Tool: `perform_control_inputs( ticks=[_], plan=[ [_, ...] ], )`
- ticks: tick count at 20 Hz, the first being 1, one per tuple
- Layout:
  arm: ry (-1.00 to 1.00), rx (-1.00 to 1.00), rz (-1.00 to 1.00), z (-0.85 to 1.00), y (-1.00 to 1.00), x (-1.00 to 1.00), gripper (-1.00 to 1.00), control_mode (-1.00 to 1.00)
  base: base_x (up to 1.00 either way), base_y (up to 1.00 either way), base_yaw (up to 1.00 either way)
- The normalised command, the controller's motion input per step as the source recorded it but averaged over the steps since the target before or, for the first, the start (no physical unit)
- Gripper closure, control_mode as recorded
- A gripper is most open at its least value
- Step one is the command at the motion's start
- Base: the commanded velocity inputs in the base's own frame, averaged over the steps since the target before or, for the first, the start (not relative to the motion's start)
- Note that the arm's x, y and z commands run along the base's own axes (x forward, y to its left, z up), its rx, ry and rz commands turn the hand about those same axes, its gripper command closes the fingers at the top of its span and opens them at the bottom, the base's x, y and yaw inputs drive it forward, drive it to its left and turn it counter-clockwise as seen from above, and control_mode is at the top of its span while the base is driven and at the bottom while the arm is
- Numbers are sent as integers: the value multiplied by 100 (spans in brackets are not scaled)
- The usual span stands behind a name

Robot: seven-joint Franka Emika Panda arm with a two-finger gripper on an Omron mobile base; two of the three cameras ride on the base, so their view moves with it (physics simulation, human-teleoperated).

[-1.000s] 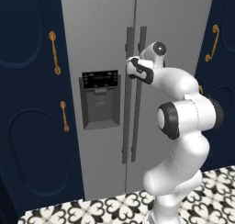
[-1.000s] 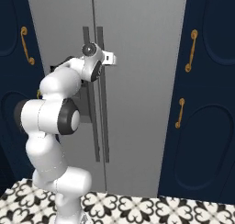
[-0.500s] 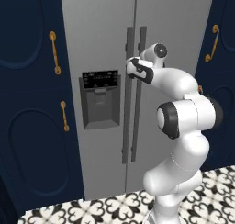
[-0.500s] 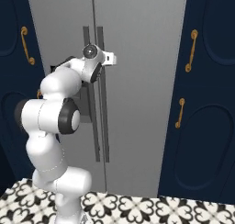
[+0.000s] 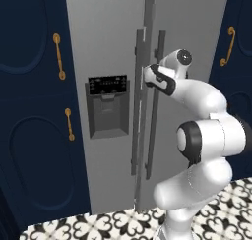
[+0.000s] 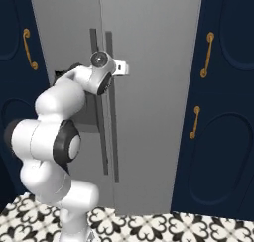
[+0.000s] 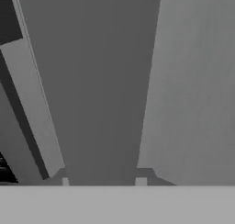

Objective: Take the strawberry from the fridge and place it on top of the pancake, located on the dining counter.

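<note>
The light-grey two-door fridge stands in front of me, its right door slightly open, with two dark vertical bar handles at its middle seam. My gripper is at chest height on the right door's handle. In the hand view that handle runs as a wide dark bar straight between my fingertips, and my gripper is shut on it. The left door's handle lies beside it. The strawberry, the pancake and the dining counter are out of view.
Navy cabinets with gold handles flank the fridge on both sides. The black-panelled dispenser recess sits in the left door. A patterned black-and-white tile floor runs below.
The jaws have closed on the right door's handle. The arm has moved and the right door has swung slightly open.
</note>
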Motion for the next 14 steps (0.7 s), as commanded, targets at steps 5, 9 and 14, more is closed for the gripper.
perform_control_inputs(
  ticks=[5, 9, 14],
  plan=[
    [0, 0, 1, 12, -77, -100, 100, -100, 0, 0, 0],
    [0, 0, 2, 22, -83, -84, 100, -100, 0, 0, 0],
    [5, 0, 1, 1, -59, -43, -100, -100, 0, 0, 0]
  ],
)
